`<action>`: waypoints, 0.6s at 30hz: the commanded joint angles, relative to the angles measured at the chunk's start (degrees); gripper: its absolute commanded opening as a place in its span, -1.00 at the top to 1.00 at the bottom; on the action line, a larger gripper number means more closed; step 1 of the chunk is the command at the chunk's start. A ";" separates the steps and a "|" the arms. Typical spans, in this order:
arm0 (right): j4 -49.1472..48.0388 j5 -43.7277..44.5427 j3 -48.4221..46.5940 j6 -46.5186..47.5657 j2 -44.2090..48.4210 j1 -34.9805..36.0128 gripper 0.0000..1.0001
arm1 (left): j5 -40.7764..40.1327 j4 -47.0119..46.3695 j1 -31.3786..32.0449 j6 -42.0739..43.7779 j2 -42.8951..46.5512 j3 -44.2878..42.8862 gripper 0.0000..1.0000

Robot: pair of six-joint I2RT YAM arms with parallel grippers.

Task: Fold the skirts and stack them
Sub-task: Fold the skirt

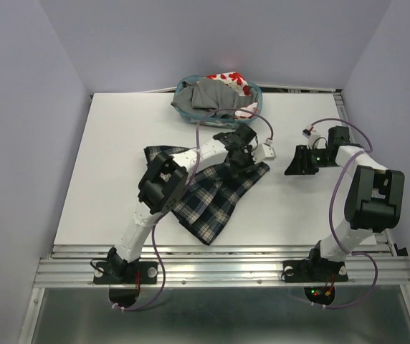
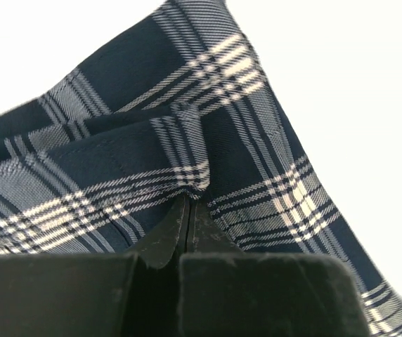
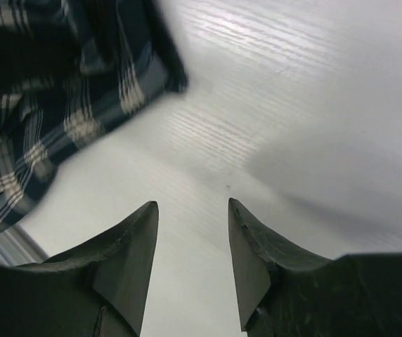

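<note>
Lying nearest the arm bases, the plaid skirt [image 1: 212, 197] was spread over the middle of the white table [image 1: 112, 179]. It lay rumpled and slanted, with one corner pointing toward the near edge and the rest running up and back toward the left and right. The left arm reached across it from the near left.

At the skirt's far right corner, the left gripper [image 2: 188, 203] was clamped tight on the cloth. In the left wrist view its two dark fingers met at the tips, and a raised fold of navy, white and grey check was pinched between them. More of the same fabric lay flat beyond the fold.

Just to the right of that corner, the right gripper [image 3: 192, 210] hovered over bare tabletop, apart from the skirt. Its jaws were parted and nothing lay between them. In the right wrist view the white surface showed through the gap, and the skirt's edge appeared blurred at the upper left.

At the far edge of the table sat a teal basket [image 1: 256, 93]. The grey skirt [image 1: 205, 97] was bunched inside it and spilled over its near rim. The white skirt with red blotches [image 1: 226, 77] lay behind the grey one in the same basket.
</note>
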State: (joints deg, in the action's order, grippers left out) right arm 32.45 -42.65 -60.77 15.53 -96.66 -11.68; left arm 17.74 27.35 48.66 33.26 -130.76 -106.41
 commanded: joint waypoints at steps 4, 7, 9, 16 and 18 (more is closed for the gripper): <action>-2.46 -7.36 0.31 -5.15 -0.36 -0.36 -0.05 | -2.01 6.13 -1.91 4.28 -0.29 -2.40 1.00; -6.59 -7.35 -1.80 -10.06 -4.40 -0.36 -0.09 | -1.39 5.87 -1.91 3.66 0.24 -1.17 1.00; -11.25 -8.85 -3.12 -15.34 -6.34 -0.36 -0.14 | -0.87 4.90 -1.99 3.13 1.64 1.10 1.00; -20.58 -4.54 -1.01 -22.92 -9.59 5.00 -0.18 | 5.46 6.22 -2.08 3.22 4.89 3.22 1.00; -19.53 -4.37 -0.58 -21.69 -10.21 5.71 -0.18 | 6.52 5.96 -2.00 3.92 5.77 4.01 1.00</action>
State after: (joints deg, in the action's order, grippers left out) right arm 17.15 -47.51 -60.71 -4.23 -105.65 -7.99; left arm 19.44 29.17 46.22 36.27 -129.29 -104.47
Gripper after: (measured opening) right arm 0.589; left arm 0.025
